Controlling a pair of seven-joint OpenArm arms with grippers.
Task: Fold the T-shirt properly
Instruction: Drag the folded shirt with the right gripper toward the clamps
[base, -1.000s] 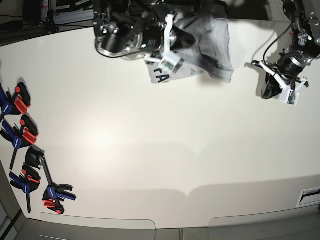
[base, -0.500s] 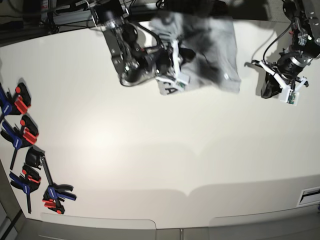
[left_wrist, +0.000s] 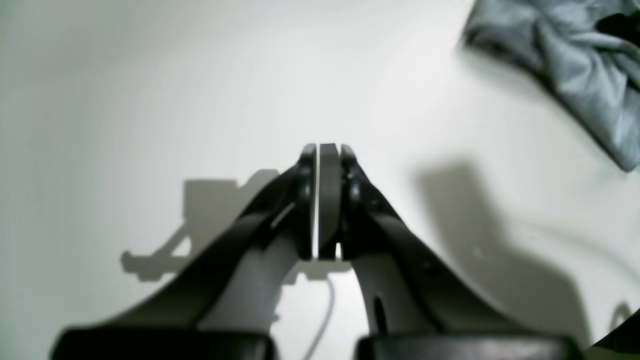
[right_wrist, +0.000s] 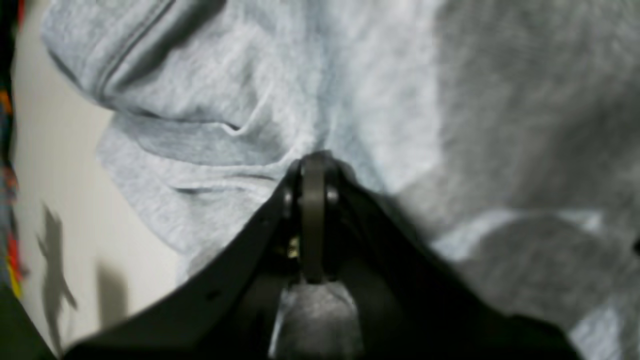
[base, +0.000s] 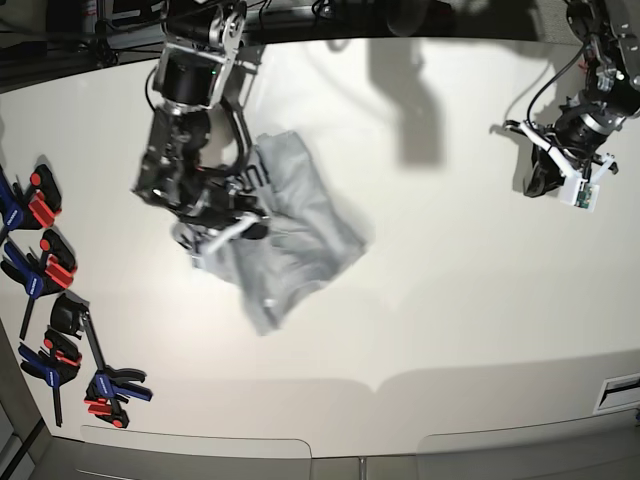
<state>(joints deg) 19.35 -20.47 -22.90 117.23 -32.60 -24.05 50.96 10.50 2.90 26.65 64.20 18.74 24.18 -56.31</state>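
Observation:
The T-shirt (base: 300, 240) is a light grey crumpled bundle on the white table (base: 430, 320), left of centre. My right gripper (base: 236, 228) is at the bundle's left edge, shut on a pinch of its fabric. The right wrist view shows the closed jaws (right_wrist: 312, 162) biting into a fold of the T-shirt (right_wrist: 350, 85). Some dark lettering shows beside the gripper in the base view. My left gripper (base: 538, 184) hovers over bare table at the far right, shut and empty. In the left wrist view its pads (left_wrist: 327, 200) are pressed together, with a corner of the T-shirt (left_wrist: 575, 55) far off at the upper right.
Several blue, red and black clamps lie along the table's left edge (base: 42, 200) (base: 50, 268) (base: 105, 385). A cable runs from the left arm (base: 530, 95). A small slot sits at the right edge near the front (base: 620, 388).
The right arm has swung from the far edge to the table's left-middle, dragging the T-shirt with it. The shirt now lies bunched lower down. The left arm has not moved.

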